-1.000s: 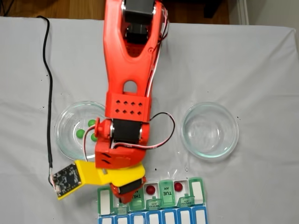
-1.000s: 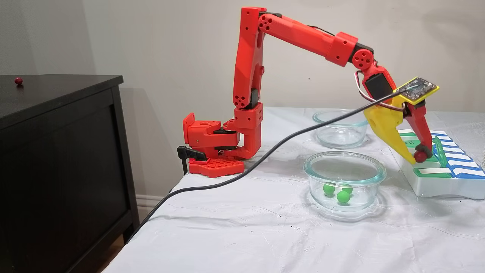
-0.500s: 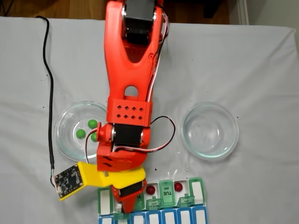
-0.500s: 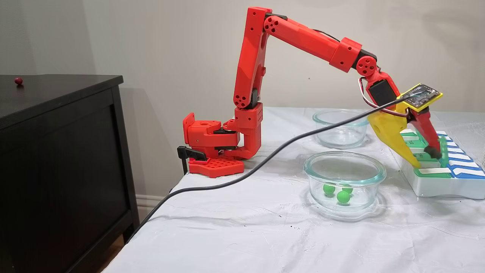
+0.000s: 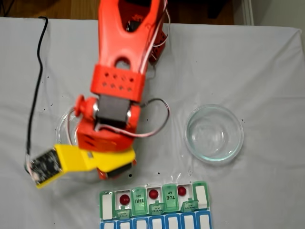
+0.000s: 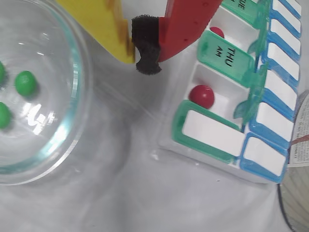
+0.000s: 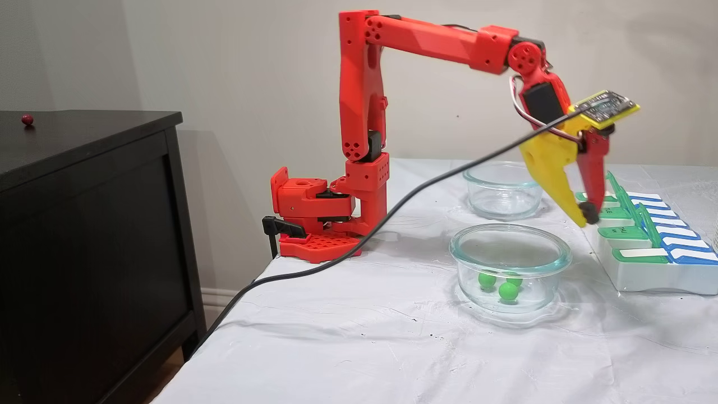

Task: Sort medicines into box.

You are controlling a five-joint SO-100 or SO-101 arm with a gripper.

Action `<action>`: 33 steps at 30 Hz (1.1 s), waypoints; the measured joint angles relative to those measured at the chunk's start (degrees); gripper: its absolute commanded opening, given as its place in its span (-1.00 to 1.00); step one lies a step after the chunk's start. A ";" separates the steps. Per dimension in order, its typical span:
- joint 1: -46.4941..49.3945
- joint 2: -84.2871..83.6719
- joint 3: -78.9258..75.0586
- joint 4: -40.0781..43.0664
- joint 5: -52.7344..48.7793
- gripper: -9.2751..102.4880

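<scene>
Three dark red medicines [image 5: 125, 199] [image 5: 153, 193] [image 5: 182, 191] lie in open compartments of the box [image 5: 202, 196], a green and blue pill organizer at the near table edge. In the wrist view one red pill [image 6: 202, 95] rests beside the THU lid. Three green medicines [image 7: 487, 279] [image 7: 508, 290] [image 6: 25, 82] sit in the nearer glass bowl [image 7: 510, 264]. My gripper [image 7: 584, 217] [image 6: 136, 50] hangs in the air between that bowl and the box. It is shut, its yellow finger against the black pad, with nothing held.
An empty glass bowl [image 5: 214, 132] stands to the right in the top-down fixed view. A black cable [image 7: 336, 264] trails off the table's left edge. A black cabinet [image 7: 84, 224] beside the table carries one stray red ball [image 7: 27, 119].
The gripper let go of the red pill into a box compartment. It then rose and swung back toward the bowl of green pills, shutting empty.
</scene>
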 measured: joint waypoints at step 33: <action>13.45 2.11 10.46 7.56 -29.79 -0.49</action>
